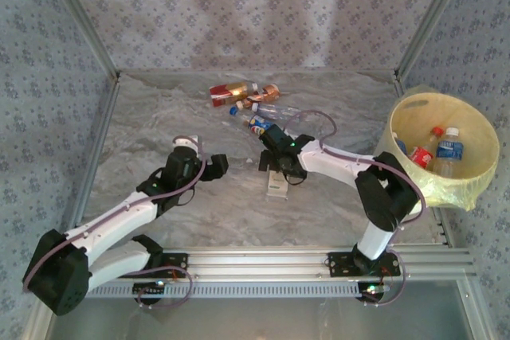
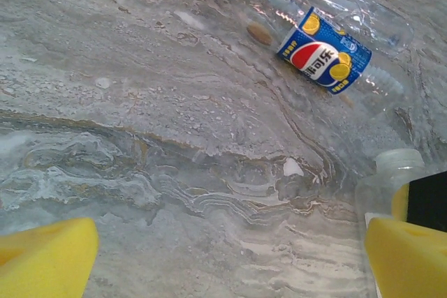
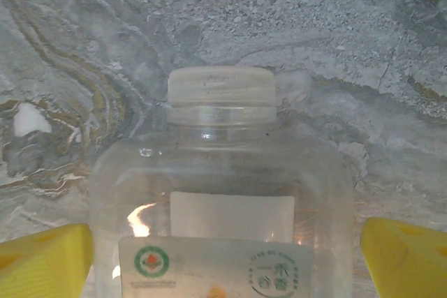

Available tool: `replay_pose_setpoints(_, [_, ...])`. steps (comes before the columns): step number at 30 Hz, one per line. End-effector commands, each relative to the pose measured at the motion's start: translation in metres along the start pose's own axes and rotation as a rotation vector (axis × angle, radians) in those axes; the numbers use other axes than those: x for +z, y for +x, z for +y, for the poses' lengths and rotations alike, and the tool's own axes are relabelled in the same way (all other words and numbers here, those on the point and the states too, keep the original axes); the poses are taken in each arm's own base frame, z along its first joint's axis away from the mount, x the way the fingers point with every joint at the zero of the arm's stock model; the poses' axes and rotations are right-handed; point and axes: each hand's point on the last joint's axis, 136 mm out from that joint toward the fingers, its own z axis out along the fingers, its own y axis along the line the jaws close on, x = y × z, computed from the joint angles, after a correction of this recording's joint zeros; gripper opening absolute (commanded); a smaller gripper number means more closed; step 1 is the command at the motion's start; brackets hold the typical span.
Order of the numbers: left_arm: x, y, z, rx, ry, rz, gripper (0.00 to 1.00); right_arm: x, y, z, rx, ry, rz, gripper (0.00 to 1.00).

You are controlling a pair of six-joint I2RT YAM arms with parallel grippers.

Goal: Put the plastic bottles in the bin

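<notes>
Plastic bottle (image 3: pixel 220 172), white cap, lies on the table (image 3: pixel 349 33) between the jaws of my right end effector (image 3: pixel 223 259). Jaws fully spread, nothing gripped yet. Left end effector (image 2: pixel 227 259) likewise wide open and empty, over bare table. Further out, a cluster of bottles (image 1: pixel 251 101) on the table. Bin (image 1: pixel 434 113), far right, holds about three. Judgement: most of the job remains.

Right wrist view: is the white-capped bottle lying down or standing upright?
Lying down: the bottle shows its labelled side, white cap pointing along the marble table.
</notes>
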Motion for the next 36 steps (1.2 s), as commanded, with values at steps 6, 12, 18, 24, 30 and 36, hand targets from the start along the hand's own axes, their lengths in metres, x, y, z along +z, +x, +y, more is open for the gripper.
replay_pose_setpoints(6, [0.001,-0.008,0.001,-0.016,0.007,-0.017,0.98,0.0,0.004,0.001,-0.015,0.027,0.01,0.92])
replay_pose_setpoints(12, [0.005,-0.013,-0.007,-0.029,0.029,0.003,0.98,-0.04,-0.031,0.005,-0.06,-0.053,-0.173,0.73])
replay_pose_setpoints(18, [0.009,-0.022,-0.016,-0.054,0.04,0.012,0.98,-0.133,-0.079,0.009,-0.164,-0.155,-0.434,0.71])
replay_pose_setpoints(24, [0.015,-0.028,-0.017,-0.112,0.04,-0.006,0.98,-0.262,-0.132,-0.022,-0.245,-0.167,-0.791,0.7])
replay_pose_setpoints(30, [0.015,-0.034,-0.022,-0.119,0.049,-0.014,0.98,-0.37,-0.159,-0.1,-0.169,-0.014,-1.09,0.71])
replay_pose_setpoints(36, [0.017,-0.036,-0.026,-0.131,0.056,-0.006,0.98,-0.424,-0.162,-0.176,-0.039,0.162,-1.229,0.71])
